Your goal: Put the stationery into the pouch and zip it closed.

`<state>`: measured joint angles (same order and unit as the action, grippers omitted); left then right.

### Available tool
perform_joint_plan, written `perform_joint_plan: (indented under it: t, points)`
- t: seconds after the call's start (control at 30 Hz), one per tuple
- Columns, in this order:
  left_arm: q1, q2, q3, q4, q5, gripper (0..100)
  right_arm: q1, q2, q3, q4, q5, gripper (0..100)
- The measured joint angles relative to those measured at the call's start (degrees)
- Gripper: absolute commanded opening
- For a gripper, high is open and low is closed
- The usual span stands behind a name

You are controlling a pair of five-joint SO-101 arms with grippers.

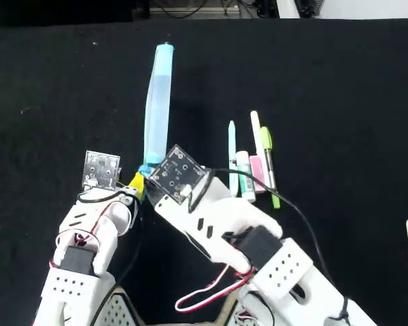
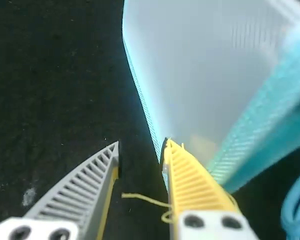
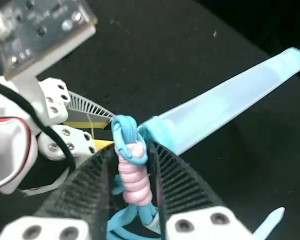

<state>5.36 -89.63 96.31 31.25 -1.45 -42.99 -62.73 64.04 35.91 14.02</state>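
My right hand (image 3: 131, 150) pinches the pull cord (image 3: 133, 175), likely to work the zip. My spread left hand (image 2: 141, 145) steadies the pouch (image 2: 210, 75) against one fingertip; pens (image 1: 251, 166) lie just beside my right hand.

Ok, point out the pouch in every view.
High view: the pouch is a long blue strip left of centre.
Left wrist view: its pale side rises beyond the yellow finger of the left gripper.
Right wrist view: it stretches away from the pink zipper pull in the right gripper.
Shared landmark: that yellow finger at the pouch's near end.
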Motion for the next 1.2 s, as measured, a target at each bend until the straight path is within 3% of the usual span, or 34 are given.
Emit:
perform_joint_plan:
  t: [0.17, 0.4, 0.57, 0.83, 1.2]
  points:
    - [0.0, 0.0, 0.0, -0.1, 0.0, 15, -0.2, -2.1, 0.3, -3.9, 0.0, 1.1]
    - [1.4, 0.4, 0.0, -0.1, 0.1, 15, -5.8, -2.3, 0.3, -4.4, 0.0, 1.1]
    - [1.6, 0.4, 0.0, -0.1, 0.0, 15, -5.8, -3.0, 2.3, -4.4, 0.0, 1.1]
    - [-5.1, 0.4, 0.0, -0.1, 0.0, 15, -4.0, -3.3, 9.0, -4.4, -0.1, 1.1]
    - [-3.9, 0.4, 0.0, -0.1, 0.0, 15, -3.8, -3.3, 12.7, -10.7, -0.1, 1.1]
